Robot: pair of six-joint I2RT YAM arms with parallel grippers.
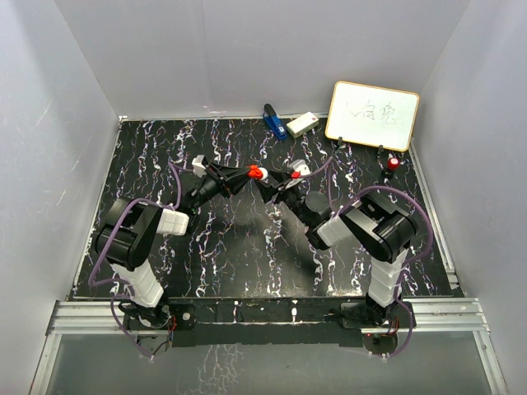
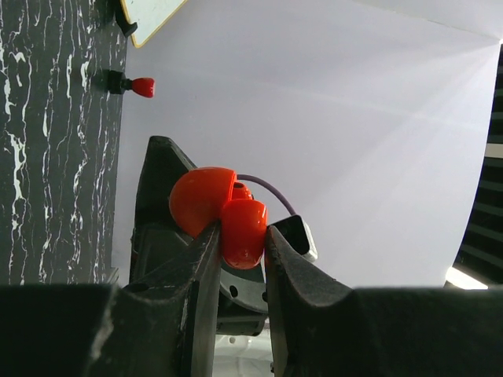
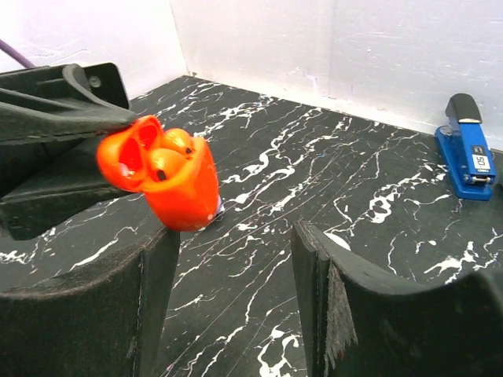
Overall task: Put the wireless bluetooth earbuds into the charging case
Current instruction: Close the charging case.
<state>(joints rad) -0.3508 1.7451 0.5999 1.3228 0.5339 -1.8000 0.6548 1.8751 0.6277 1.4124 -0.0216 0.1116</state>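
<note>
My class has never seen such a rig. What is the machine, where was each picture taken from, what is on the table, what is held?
The machine is two robot arms bolted to a table edge, each ending in a two-finger gripper. One picture looks down from above; the other two come from cameras on the wrists. On the black marbled table are a blue stapler, a white box, a whiteboard and a red-capped marker. The left gripper is shut on an open orange-red charging case with two rounded earbuds inside. The right gripper faces it, open and empty.
</note>
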